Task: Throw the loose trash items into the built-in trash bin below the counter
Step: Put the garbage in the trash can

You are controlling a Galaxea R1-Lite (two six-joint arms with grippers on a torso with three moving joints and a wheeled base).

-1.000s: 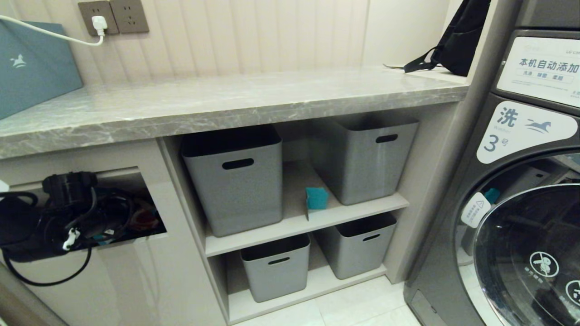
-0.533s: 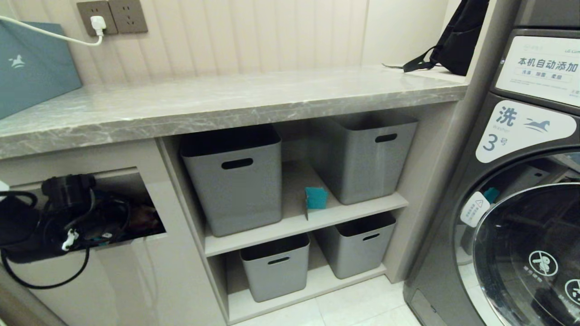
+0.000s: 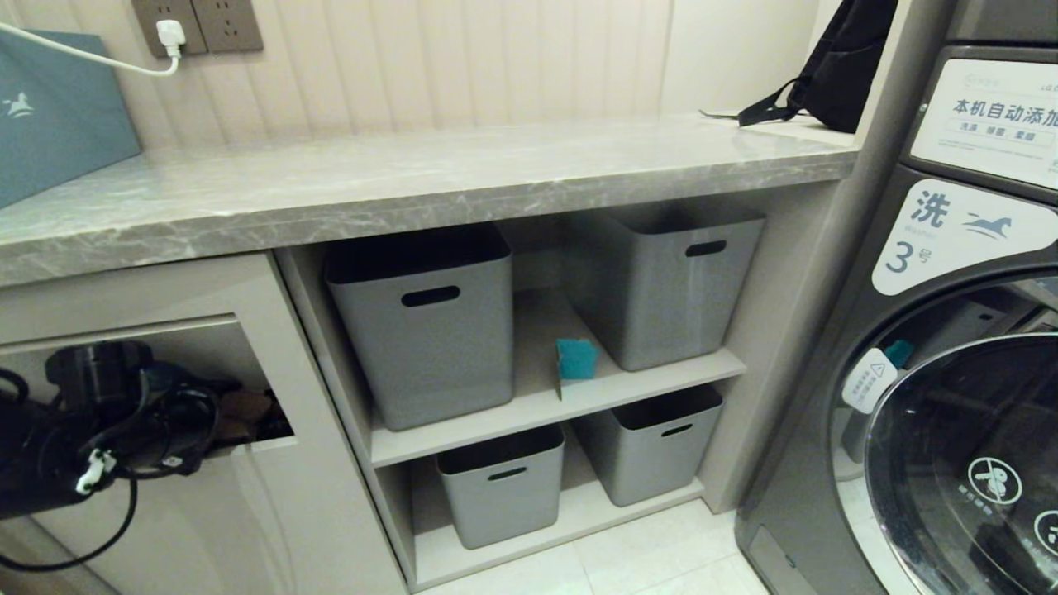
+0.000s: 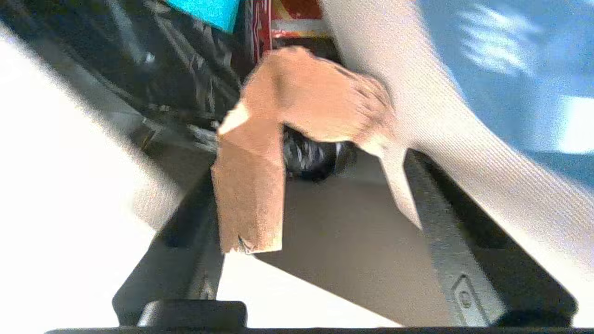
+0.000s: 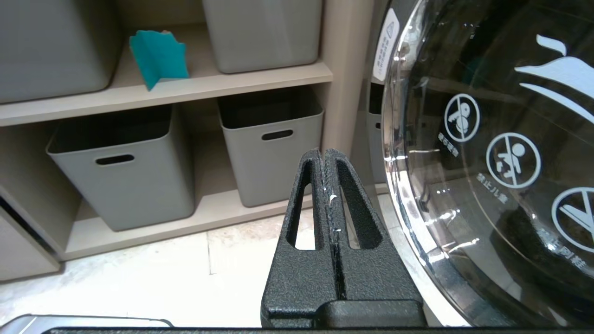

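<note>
A torn piece of brown cardboard (image 4: pixel 297 120) hangs in the mouth of the trash bin (image 3: pixel 248 364), the hole in the beige cabinet under the counter (image 3: pixel 430 186). In the left wrist view it sits between the two black fingers (image 4: pixel 185 260) of the left gripper (image 3: pixel 223 409). The fingers stand far apart, one on each side of the cardboard. The picture is too blurry to tell if they touch it. Behind the cardboard there is a black bin bag (image 4: pixel 185 69), something red (image 4: pixel 260 28) and a bit of bright blue (image 4: pixel 209 11).

In the head view the left arm (image 3: pixel 74 430) is black with cables, and it reaches into the hole from the left.

One small teal wrapper (image 3: pixel 576 359) stands on the upper shelf (image 3: pixel 545 401), between two grey boxes (image 3: pixel 430 330). Two more grey boxes sit on the shelf below.

A big blue-grey box (image 3: pixel 58 107) stands at the far left of the counter, and a black bag (image 3: pixel 835 74) lies at the far right. A washing machine (image 3: pixel 950 372) is on the right.

The right gripper (image 5: pixel 327 162) is low down near the washing machine door. Its fingers are pressed tight together and hold nothing.
</note>
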